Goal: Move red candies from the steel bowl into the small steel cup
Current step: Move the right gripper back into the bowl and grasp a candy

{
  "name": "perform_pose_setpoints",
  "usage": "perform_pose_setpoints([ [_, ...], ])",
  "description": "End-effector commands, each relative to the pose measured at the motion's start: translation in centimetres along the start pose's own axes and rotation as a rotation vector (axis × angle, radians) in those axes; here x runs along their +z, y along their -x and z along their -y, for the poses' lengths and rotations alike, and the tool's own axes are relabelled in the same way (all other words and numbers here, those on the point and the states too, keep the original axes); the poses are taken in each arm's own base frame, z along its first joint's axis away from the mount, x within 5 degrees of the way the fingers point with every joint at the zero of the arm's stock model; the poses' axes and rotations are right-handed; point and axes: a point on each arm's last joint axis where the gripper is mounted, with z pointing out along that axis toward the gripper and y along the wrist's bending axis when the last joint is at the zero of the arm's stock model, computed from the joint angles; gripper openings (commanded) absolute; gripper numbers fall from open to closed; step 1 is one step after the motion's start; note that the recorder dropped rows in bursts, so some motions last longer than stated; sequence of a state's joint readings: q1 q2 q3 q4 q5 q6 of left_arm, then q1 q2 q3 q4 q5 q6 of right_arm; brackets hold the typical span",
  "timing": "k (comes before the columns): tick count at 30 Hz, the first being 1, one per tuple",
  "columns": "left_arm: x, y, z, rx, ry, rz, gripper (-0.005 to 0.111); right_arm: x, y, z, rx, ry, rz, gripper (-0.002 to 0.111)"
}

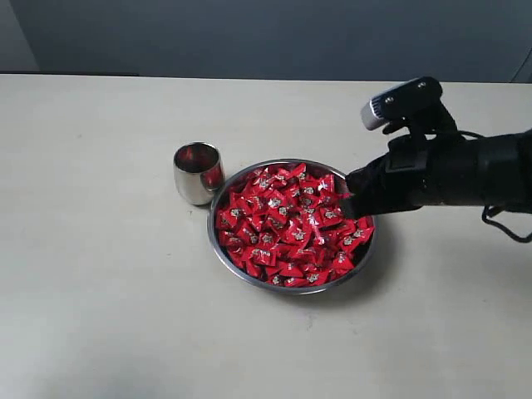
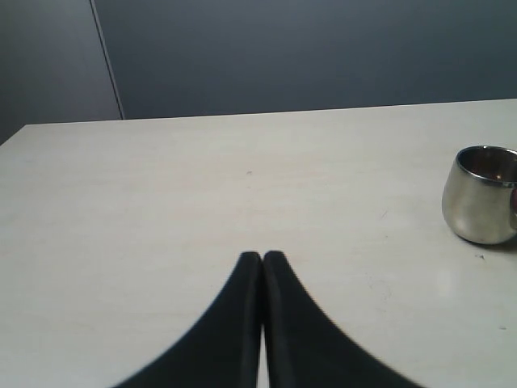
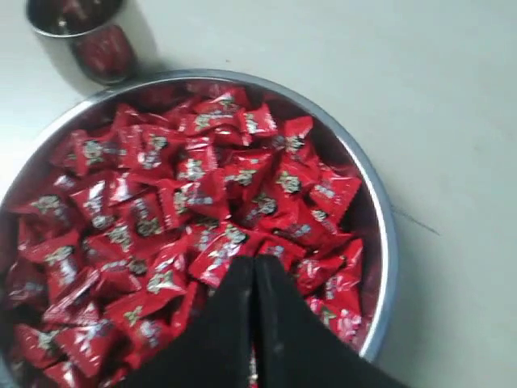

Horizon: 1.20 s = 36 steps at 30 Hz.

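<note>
My right end effector (image 1: 351,202), fingers pressed together, hangs over the right side of the steel bowl (image 1: 293,291) in the exterior view. Its tips are well above the heap of red candies (image 1: 283,224) that fills the bowl. The small steel cup (image 1: 198,173) stands upright just beside the bowl's rim on the pale worktop (image 1: 100,291). My left end effector (image 2: 262,257), likewise closed together, hovers high over the worktop, apart from the cup.

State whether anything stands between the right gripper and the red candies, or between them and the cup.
Nothing visible. The right gripper hangs over the red candies; the small steel cup stands beside the steel bowl.
</note>
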State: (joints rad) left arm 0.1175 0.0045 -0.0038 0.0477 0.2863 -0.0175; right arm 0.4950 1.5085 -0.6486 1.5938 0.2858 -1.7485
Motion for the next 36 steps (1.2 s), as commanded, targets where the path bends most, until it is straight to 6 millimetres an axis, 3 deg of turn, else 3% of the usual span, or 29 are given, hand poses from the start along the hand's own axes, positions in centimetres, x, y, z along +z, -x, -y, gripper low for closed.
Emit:
perform_pose_setpoints([
  [1, 0.0, -0.1, 0.0, -0.004, 0.000, 0.003, 0.000, -0.3, -1.3, -0.9, -0.051, 0.073, 0.024, -0.001],
  [20, 0.0, -0.1, 0.0, -0.004, 0.000, 0.003, 0.000, -0.3, -1.1, -0.5, -0.063, 0.037, 0.020, -0.001],
  [31, 0.0, -0.1, 0.0, -0.004, 0.000, 0.003, 0.000, 3.3, -3.9, -0.8, 0.013, 0.160, -0.108, -0.001],
  [36, 0.0, -0.1, 0.0, -0.004, 0.000, 0.003, 0.000, 3.7, -4.1, -0.8, 0.022, 0.172, -0.119, -0.001],
])
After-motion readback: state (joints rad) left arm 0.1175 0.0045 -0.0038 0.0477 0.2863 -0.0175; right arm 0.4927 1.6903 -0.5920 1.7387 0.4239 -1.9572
